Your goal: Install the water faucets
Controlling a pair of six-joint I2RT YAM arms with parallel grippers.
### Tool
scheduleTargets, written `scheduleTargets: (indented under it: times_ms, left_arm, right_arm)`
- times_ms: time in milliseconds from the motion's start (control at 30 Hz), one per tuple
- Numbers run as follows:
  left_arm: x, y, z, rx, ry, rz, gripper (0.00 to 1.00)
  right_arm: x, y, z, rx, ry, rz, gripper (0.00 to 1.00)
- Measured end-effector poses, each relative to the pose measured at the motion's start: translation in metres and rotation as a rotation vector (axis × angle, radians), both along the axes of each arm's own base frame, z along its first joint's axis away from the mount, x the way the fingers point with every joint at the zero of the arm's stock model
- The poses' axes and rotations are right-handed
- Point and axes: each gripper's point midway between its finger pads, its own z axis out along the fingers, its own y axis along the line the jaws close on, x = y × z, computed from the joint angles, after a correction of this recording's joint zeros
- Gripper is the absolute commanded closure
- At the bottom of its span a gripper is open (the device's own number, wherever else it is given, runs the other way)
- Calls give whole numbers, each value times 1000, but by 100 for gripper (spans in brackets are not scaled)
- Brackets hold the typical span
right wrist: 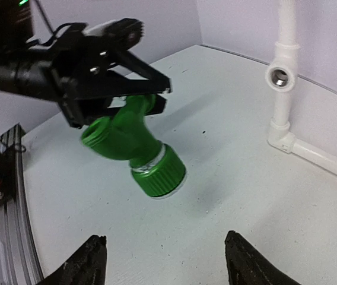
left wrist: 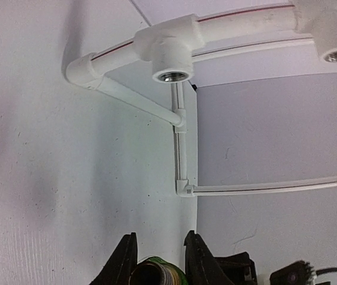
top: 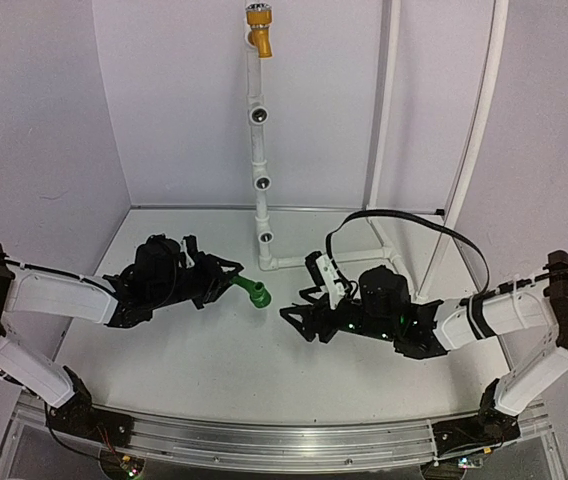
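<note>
The green faucet (top: 255,293) is held by its stem in my left gripper (top: 236,274), its ribbed cap end low over the table. In the right wrist view the green faucet (right wrist: 130,144) hangs from the left gripper's fingers (right wrist: 150,89), pointing down and to the right. In the left wrist view only its top (left wrist: 156,272) shows between my jaws (left wrist: 159,256). My right gripper (top: 295,318) is open and empty, a little right of the faucet; its fingertips (right wrist: 91,252) stand wide apart. The dark brown faucet is out of view.
The white pipe stand (top: 261,150) rises at the back centre with open round sockets (top: 261,182), and a yellow-orange faucet (top: 259,30) sits at its top. The lowest socket (left wrist: 171,76) (right wrist: 280,77) faces the arms. White base pipes (top: 384,255) run behind the right arm.
</note>
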Motion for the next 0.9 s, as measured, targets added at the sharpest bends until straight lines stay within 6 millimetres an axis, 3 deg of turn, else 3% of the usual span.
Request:
scheduleTargets:
  times_ms: [133,300,467,700,900]
  left_arm:
    - [-5,-4,-14,-38,113,-23,100]
    - [-13,-11,-11,-80,164,-63,100]
    - [-14,-13,-10,-103,191,-64,100]
    - [-13,-12,-10,-115,207,-57,100]
    - [-13,-12,-10,-117,209,-61,100]
  right_arm:
    - [-11,10,1,-43,-86,117,27]
    - [1,44,15,-31,-170,174,32]
    - [14,65,26,1,-230,175,57]
    - [18,77,19,3,-236,185,54]
    - [20,77,15,-4,-239,176,60]
